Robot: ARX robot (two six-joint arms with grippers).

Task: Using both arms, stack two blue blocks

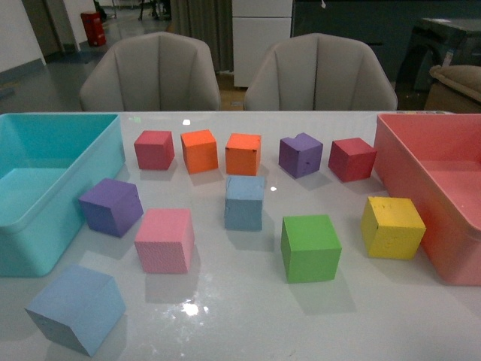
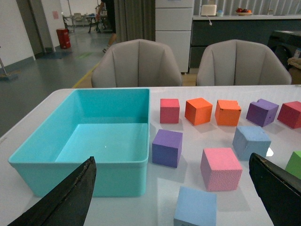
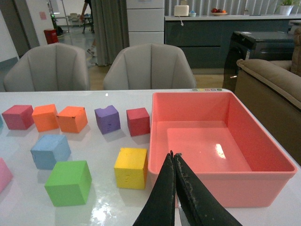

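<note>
My left gripper (image 2: pixel 171 159) hangs, fingers (image 2: pixel 70 197) spread wide, facing the one teal bin (image 2: pixel 28 162). My right gripper (image 3: pixel 173 157) is pinched together on nothing before the one pink bin (image 3: pixel 282 174). The middle blue block (image 1: pixel 244 201) and the near blue block (image 1: pixel 75 307), the only two, sit well apart on the table (image 1: pixel 225 331), the near one cut off in the left wrist view. Nine other cubes (image 1: pixel 164 241) share the table.

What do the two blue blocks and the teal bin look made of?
Centre blue block and near blue block: likely foam, matte, with slightly grainy faces. Teal bin: probably moulded plastic, smooth, with a soft sheen on its floor.
</note>
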